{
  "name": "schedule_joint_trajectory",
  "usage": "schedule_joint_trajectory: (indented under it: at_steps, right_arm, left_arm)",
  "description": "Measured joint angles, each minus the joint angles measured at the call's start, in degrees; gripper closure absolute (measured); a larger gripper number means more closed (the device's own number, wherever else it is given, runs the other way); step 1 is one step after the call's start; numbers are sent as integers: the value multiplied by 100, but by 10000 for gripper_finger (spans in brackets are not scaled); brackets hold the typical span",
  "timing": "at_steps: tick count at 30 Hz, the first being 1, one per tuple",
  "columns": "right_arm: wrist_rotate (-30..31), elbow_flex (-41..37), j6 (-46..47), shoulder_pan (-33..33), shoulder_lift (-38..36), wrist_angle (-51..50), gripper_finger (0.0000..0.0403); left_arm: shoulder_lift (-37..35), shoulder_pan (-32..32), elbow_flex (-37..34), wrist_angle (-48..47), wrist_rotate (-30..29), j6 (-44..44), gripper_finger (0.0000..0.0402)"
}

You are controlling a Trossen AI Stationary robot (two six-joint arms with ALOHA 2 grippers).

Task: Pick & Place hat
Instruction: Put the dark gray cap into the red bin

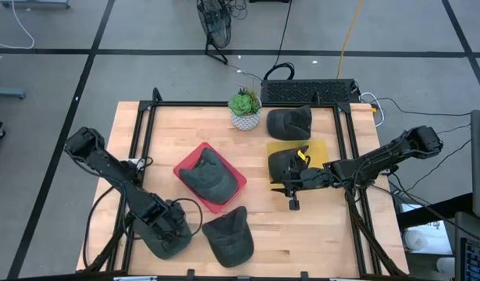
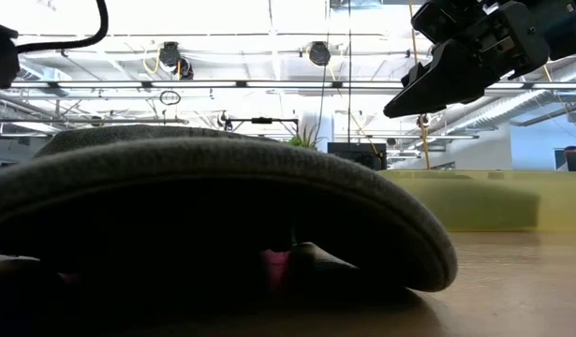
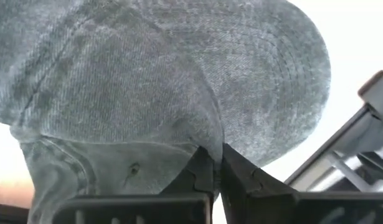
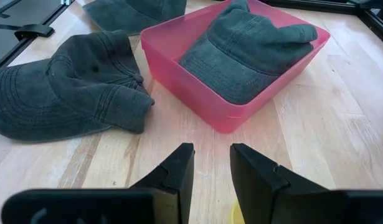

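I see left gripper (image 1: 171, 234) pinched on a grey hat (image 3: 179, 93) at the table's (image 1: 318, 226) front-left corner | right gripper (image 4: 210, 165) mid-table, fingers apart, empty | another hat (image 1: 207, 176) in red bin (image 1: 224, 200)

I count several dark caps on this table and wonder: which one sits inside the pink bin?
The cap at the table's middle, resting in the pink bin. The others lie outside it: one on the yellow tray, one behind that tray, two near the front edge.
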Motion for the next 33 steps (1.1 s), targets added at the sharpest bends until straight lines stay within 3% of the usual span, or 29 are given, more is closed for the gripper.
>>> schedule_joint_trajectory:
  at_steps: [5,9,15,23,29,33]
  right_arm:
    - [0,0,0,0,0,7,312]
    - [0,-2,0,-1,0,22,312]
    - [0,0,-2,-1,0,23,312]
    - [0,-1,-13,-1,0,25,312]
    - [-2,-1,-3,-1,0,25,312]
    - [-2,-1,-11,-1,0,24,312]
  left_arm:
    - [-271,99,124,-33,41,-22,364]
    - [-635,194,384,-46,-104,-33,372]
    - [-1158,352,1055,-91,-924,406,386]
    - [-1256,922,2148,-605,-2379,2044,386]
    - [-1243,1614,2173,-280,-3062,3497,383]
    - [-1098,2046,2171,-290,-3369,3881,370]
